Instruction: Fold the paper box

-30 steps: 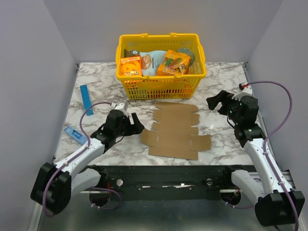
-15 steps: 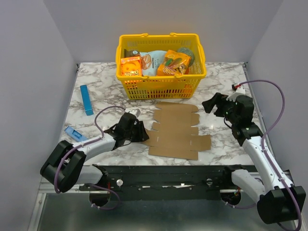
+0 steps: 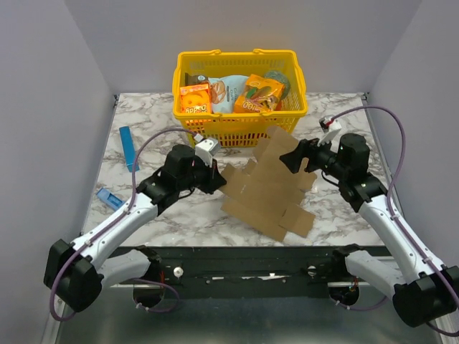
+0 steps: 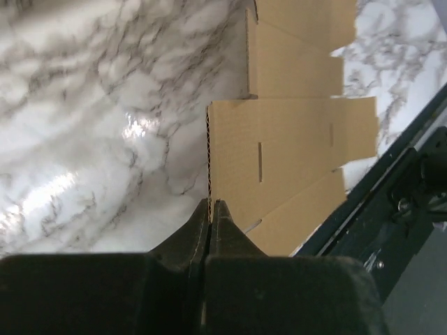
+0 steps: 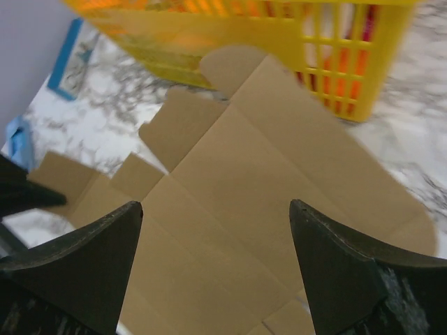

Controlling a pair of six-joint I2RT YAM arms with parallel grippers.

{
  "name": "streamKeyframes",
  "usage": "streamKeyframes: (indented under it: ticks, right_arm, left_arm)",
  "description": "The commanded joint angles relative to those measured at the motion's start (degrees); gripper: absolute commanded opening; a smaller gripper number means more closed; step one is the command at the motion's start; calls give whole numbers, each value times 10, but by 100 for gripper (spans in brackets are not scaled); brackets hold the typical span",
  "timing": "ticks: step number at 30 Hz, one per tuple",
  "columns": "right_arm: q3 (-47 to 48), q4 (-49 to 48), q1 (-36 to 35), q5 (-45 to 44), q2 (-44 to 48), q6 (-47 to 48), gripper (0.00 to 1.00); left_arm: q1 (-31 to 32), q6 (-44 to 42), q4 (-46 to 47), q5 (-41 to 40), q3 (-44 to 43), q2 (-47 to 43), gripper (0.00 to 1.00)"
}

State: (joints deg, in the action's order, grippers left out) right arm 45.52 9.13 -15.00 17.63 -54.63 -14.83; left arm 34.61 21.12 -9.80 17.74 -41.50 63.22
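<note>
Paper box: flat, notched brown cardboard sheet, unfolded, at the centre of the top view held tilted above the marble table, just below the yellow basket. The sheet sits skewed, its upper corner overlapping the basket's front wall in that view. The left gripper is clamped on the sheet's left edge; the left wrist view shows both fingers pinching the corrugated edge. The right gripper is at the sheet's upper right flap, jaws spread wide, holding nothing. Contact there cannot be determined.
</note>
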Motion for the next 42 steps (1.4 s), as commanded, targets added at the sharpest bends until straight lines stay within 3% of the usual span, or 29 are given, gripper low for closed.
streamKeyframes:
  ticks: [1, 5, 14, 21, 34, 42]
  right_arm:
    - [57, -2, -27, 150, -23, 72, 94]
    - [91, -10, -41, 229, -31, 112, 95]
    - [233, 53, -98, 305, -90, 218, 90]
    - [320, 132, -154, 299, -184, 294, 73]
    - [289, 96, -204, 286, -224, 315, 70]
    - [293, 79, -227, 288, -241, 313, 62]
  left_arm:
    - [1, -173, -158, 97, -95, -26, 0]
    - [1, -313, -267, 100, -182, -6, 0]
    - [-2, -397, -350, 106, -302, 47, 0]
    - [-2, -415, -376, 121, -350, 60, 0]
    - [-2, -428, -384, 162, -373, 66, 0]
    - [-2, -423, -378, 183, -375, 71, 0]
